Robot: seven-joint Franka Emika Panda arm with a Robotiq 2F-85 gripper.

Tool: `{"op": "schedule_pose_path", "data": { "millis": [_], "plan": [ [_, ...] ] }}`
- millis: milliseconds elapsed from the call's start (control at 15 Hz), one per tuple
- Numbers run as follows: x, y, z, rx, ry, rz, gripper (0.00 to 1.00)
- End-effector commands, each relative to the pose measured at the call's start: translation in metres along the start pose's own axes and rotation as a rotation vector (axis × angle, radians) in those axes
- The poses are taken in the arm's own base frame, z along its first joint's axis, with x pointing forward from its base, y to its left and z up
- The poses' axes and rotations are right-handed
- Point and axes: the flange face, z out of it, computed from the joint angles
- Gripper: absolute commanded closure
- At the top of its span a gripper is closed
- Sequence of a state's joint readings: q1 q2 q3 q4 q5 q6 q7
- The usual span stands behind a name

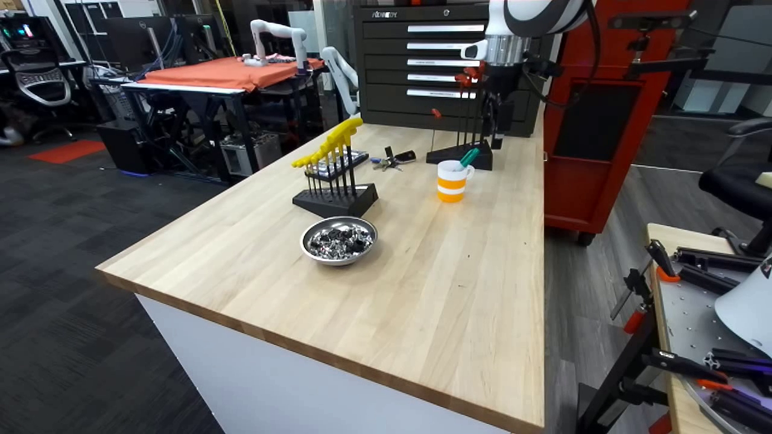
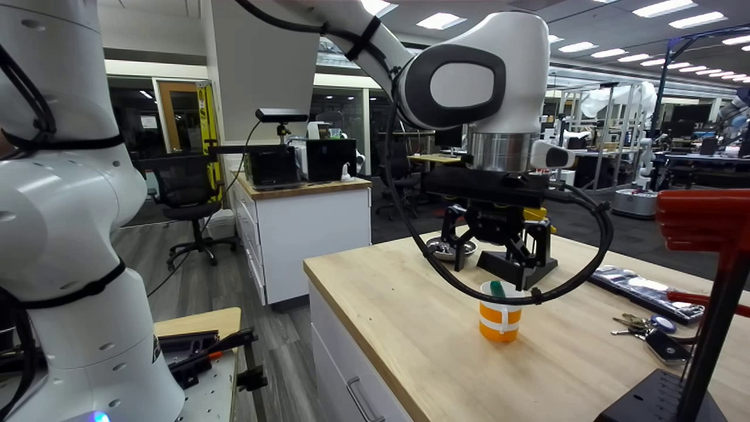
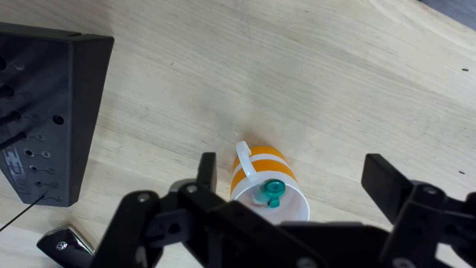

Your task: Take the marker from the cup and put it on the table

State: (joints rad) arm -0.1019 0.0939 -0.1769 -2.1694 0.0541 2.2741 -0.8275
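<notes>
The orange and white cup (image 1: 451, 188) stands upright on the light wood table (image 1: 422, 295), and shows in an exterior view (image 2: 500, 326) and the wrist view (image 3: 266, 163). The teal-green marker (image 1: 470, 157) leans in the cup, its capped end above the rim in both exterior views (image 2: 497, 288). In the wrist view the cap (image 3: 274, 189) faces the camera and the marker's lower part is hard to see. My gripper (image 2: 491, 274) is open and empty, above the cup. In the wrist view the cup lies between the fingers (image 3: 291, 172), nearer the left one.
A black stand of red-handled hex keys (image 1: 461, 158) is close beside the cup. Keys (image 1: 395, 158), a yellow-handled tool set (image 1: 335, 199) with a flat case behind it, and a metal bowl (image 1: 338, 263) of small parts are also on the table.
</notes>
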Motion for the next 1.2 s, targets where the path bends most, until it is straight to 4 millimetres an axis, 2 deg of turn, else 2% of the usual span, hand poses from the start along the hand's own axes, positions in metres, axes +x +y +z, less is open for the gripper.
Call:
{"op": "schedule_pose_path", "data": {
  "millis": [0, 600, 1133],
  "plan": [
    [0.009, 0.008, 0.001, 0.026, -0.001, -0.023, 0.0],
    [0.024, 0.006, 0.013, 0.038, -0.001, -0.062, 0.0],
    [0.027, 0.006, 0.022, 0.053, 0.005, -0.078, 0.0]
  ]
}}
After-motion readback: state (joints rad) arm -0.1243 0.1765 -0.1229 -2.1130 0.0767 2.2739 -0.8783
